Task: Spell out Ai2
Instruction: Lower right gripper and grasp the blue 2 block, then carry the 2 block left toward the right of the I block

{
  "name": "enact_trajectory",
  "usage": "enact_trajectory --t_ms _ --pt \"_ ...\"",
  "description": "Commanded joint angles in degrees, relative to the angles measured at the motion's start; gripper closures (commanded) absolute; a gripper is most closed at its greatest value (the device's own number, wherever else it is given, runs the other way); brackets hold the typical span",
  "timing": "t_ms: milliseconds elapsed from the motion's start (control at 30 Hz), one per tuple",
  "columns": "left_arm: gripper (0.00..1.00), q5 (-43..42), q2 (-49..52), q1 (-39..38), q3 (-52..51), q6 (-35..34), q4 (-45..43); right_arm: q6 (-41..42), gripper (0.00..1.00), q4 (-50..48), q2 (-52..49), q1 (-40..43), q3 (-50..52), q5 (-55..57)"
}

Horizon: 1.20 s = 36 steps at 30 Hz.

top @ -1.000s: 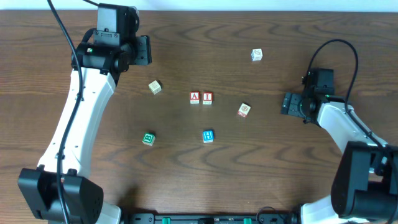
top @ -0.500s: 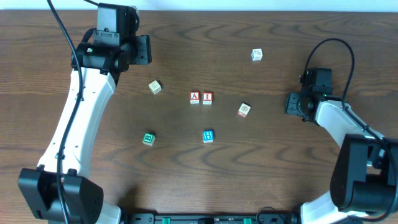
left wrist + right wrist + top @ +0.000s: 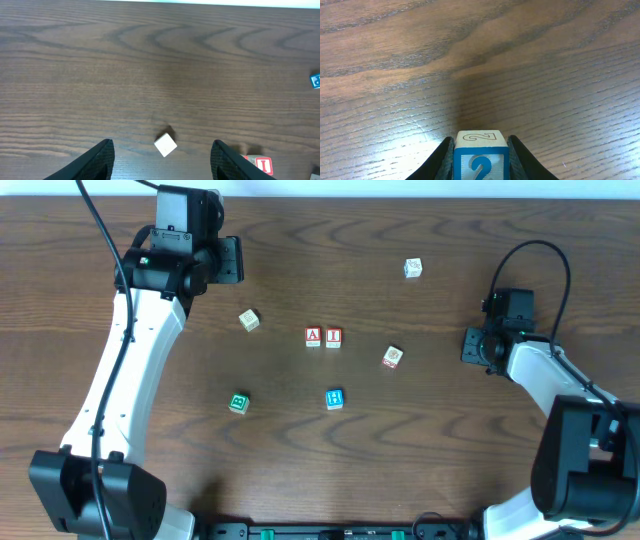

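The red "A" cube and the red "I" cube stand side by side, a small gap between them, at the table's middle. The blue-framed "2" cube sits between my right gripper's fingers, both pads pressed against its sides, low over the wood. In the overhead view my right gripper is at the right side and hides that cube. My left gripper hangs open and empty at the back left. Its fingers frame a pale cube lying farther off, and the "I" cube shows at the lower right.
Loose cubes lie around: a pale one, a green-lettered one, the blue "H", an orange-marked one right of the "I", and a white one at the back. The left arm runs down the left side.
My right gripper's jaws have closed in from wide open onto the "2" cube. The left arm and the other cubes have not moved.
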<state>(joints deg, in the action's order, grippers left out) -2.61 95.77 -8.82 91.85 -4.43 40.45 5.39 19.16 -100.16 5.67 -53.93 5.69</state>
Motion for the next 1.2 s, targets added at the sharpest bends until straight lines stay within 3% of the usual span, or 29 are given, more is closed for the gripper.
enact_trajectory --t_ms 0,167,267,433,633,800,1167 --pt "0.37 0.0 0.3 0.2 0.8 0.6 -0.1 -0.3 0.73 -0.1 -0.3 0.3 -0.9 -0.2" --pt "0.37 0.0 0.3 0.2 0.8 0.6 -0.4 -0.3 0.8 -0.9 -0.3 0.3 -1.0 -3.3" --pt "0.37 0.2 0.3 0.2 0.8 0.6 -0.4 1.0 0.99 -1.4 -0.3 0.2 -1.9 -6.7" --pt "0.37 0.2 -0.4 1.2 0.8 1.1 0.1 4.4 0.99 3.5 -0.2 -1.9 -8.9 -9.0" --pt "0.41 -0.1 -1.8 4.5 0.8 2.3 4.5 4.3 0.99 7.8 -0.2 -12.2 -20.8 -8.5" --pt "0.43 -6.6 -1.6 7.5 -1.1 2.8 5.3 4.5 0.99 4.6 -2.7 -21.2 -21.3 -4.5" --pt "0.41 -6.7 -1.4 7.7 -2.7 3.2 5.2 9.6 0.99 3.5 -12.2 -28.5 -21.3 -9.6"
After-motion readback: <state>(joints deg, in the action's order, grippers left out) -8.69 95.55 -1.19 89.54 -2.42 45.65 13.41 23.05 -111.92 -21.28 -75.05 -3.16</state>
